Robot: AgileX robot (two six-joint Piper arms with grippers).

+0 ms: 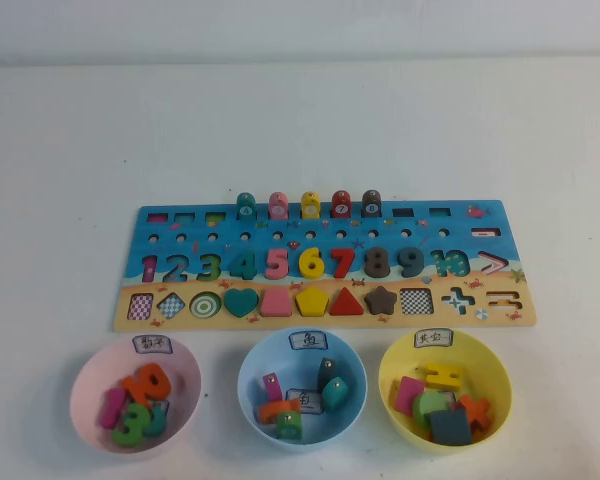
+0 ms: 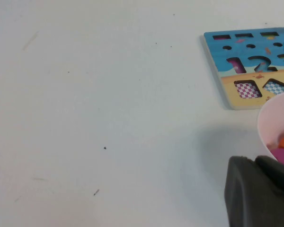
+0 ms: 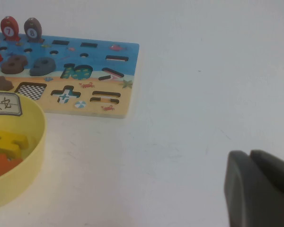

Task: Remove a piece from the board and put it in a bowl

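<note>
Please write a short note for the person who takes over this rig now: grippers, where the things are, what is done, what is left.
Left gripper: shut, empty, parked over bare table beside the pink bowl.
Right gripper: looks shut, empty, parked near the yellow bowl.
Teal piece: standing in the board top row, leftmost of five.
Blue bowl: below the board, centre, already holds several pieces.
Done: nothing yet.
Left: pick the teal piece, drop it in the blue bowl.

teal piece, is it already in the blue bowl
No, the teal piece stands upright at the board's far edge, leftmost in the row of five, well apart from the blue bowl.
</note>
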